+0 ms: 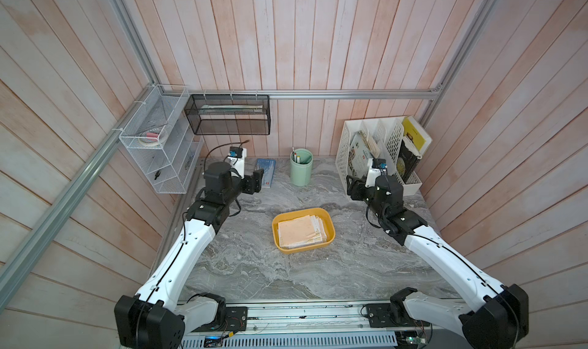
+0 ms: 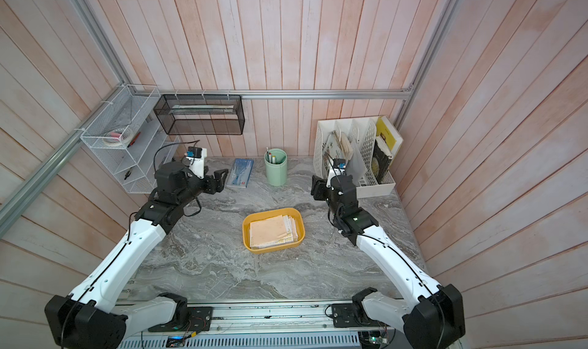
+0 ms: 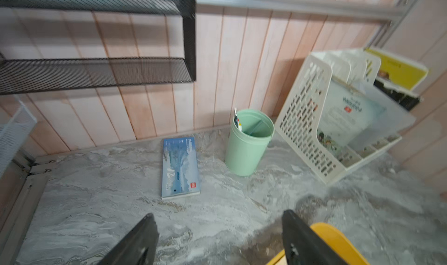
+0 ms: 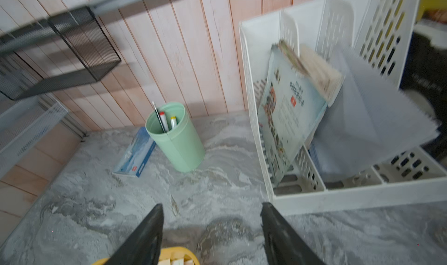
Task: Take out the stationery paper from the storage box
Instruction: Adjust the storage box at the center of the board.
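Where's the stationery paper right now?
In both top views the stationery paper lies inside the storage box in the middle of the table, in front of the green pen cup.

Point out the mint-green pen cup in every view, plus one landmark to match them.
Top view: the mint-green cylindrical plastic pen cup stands centrally at the back wall.
Top view: the cup, same spot at the back wall.
Left wrist: the cup between the flat blue-covered paper booklet and the white perforated plastic file organizer.
Right wrist: the cup, again between booklet and organizer.
Shared landmark: the booklet.
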`<act>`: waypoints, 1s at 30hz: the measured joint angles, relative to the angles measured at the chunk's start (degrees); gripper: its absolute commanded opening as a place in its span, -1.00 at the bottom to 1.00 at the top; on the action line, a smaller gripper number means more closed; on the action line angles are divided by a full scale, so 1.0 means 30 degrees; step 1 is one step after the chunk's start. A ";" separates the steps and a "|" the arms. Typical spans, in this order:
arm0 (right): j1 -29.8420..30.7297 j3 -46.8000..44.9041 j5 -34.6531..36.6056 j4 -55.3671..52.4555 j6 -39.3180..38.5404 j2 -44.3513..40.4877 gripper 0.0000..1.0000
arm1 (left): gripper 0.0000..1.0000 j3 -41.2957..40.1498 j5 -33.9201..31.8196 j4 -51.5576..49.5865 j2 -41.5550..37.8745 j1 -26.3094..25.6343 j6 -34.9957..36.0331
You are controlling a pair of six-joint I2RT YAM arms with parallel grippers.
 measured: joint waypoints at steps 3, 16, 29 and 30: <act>0.1129 0.0007 0.0612 -0.1661 0.0758 0.1071 0.28 | 0.64 0.0379 -0.0248 -0.2047 0.1545 -0.1013 0.0976; 0.4488 0.1078 0.1166 -0.5530 0.3723 0.5617 0.31 | 0.60 0.0838 0.1195 -0.5442 0.5406 -0.3031 0.3330; 0.5938 0.1035 0.0699 -0.7883 0.7453 0.6331 0.33 | 0.54 0.1603 0.2907 -0.5450 0.8437 -0.3133 0.4386; 0.5967 0.0954 0.0707 -0.7956 0.7672 0.6331 0.33 | 0.52 0.1647 0.2958 -0.5421 0.8546 -0.3133 0.4444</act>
